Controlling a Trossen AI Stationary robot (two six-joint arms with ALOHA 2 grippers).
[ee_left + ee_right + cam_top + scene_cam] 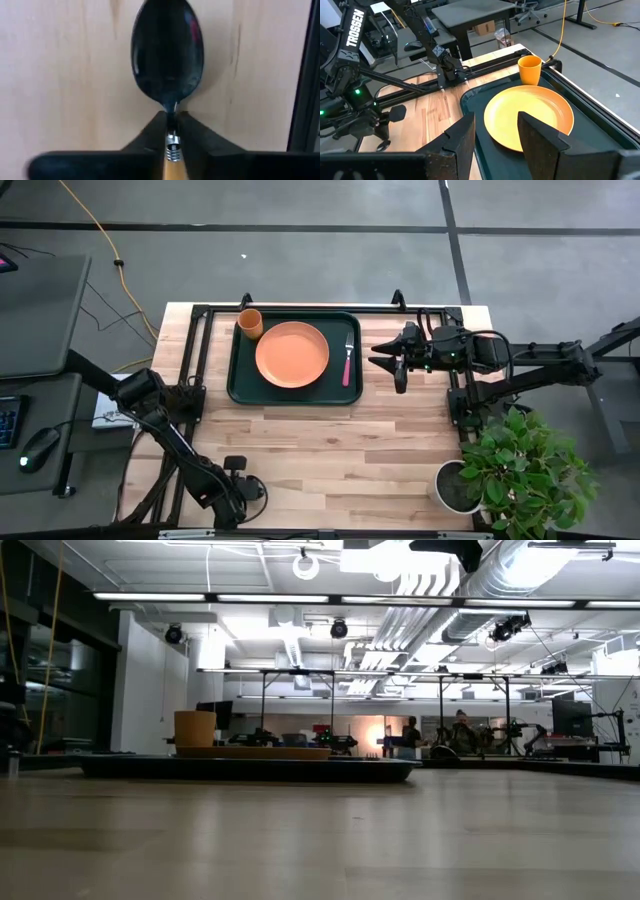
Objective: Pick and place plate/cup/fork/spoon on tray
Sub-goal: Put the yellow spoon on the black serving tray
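Observation:
The dark green tray [240, 380] lies at the table's far middle. The orange plate [292, 354] rests in it. The orange cup [250, 323] stands upright in its far left corner, and the pink-handled fork [348, 362] lies along its right side. My left gripper [236, 472], near the table's front edge, is shut on the spoon [167, 55]. My right gripper [495, 137] is open and empty, just right of the tray [386, 368]. The low view shows the tray [250, 769], plate [255, 752] and cup [194, 728], and a bit of my right gripper at its top edge. My left gripper pinches the spoon's thin metal neck [171, 114] between its two fingers, where the neck meets the orange-tan handle [173, 169]. The spoon lies crosswise to the fingers, its bowl sticking out to one side of them over the bare wood. Whether the bowl touches the table, I cannot tell.
A potted plant [520, 465] stands at the table's near right corner. A black frame [200, 315] runs along the table's far and left edges, close behind the tray. Bare wood [340, 450] lies between the tray and the front edge.

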